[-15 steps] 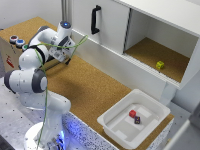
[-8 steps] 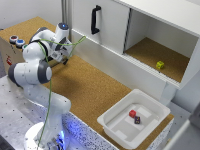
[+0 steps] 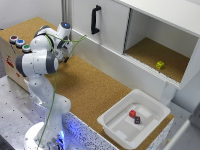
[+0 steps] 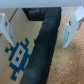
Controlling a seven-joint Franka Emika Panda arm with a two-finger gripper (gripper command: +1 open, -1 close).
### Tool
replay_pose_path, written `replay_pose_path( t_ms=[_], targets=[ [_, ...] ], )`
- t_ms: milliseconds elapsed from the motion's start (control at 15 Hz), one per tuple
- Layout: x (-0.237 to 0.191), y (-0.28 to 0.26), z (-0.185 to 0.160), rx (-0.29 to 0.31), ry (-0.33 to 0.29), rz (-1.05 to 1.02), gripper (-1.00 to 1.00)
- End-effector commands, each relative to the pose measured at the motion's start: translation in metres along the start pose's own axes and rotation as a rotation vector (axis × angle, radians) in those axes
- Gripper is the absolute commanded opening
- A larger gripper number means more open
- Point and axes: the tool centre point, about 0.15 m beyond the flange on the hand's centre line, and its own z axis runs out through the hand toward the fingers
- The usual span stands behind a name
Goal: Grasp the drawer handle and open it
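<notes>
The hand [image 4: 41, 25] is spread, fingers [image 4: 6, 27] apart around nothing. The handle [image 3: 95, 19] stands upright on the sliding door, well apart from the hand, above the worktop [image 3: 95, 90].

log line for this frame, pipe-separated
phase: approach | gripper: open, holding nothing | drawer handle: not grasped, arm close to it | drawer: closed | tub: two small objects inside

Arm folded low over the cork counter, away from the cupboard.
The door handle [image 3: 95, 19] stands upright on the white sliding door, untouched; the gripper is hidden behind the arm [image 3: 47, 47].
</notes>
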Motion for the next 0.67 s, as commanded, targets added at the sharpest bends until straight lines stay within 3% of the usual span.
replay_pose_path(
  t_ms=[0,467,533,600],
  targets=[
    [-0.0122,0.0029,0.0256,0.082,0.018,0.062,1.00],
    [-0.0162,0.0096,0.0335,0.148,0.033,0.114,1.00],
    [-0.0150,0.0092,0.0335,0.148,0.033,0.109,-1.00],
    [-0.0141,0.0083,0.0353,0.155,0.026,0.100,-1.00]
  ],
)
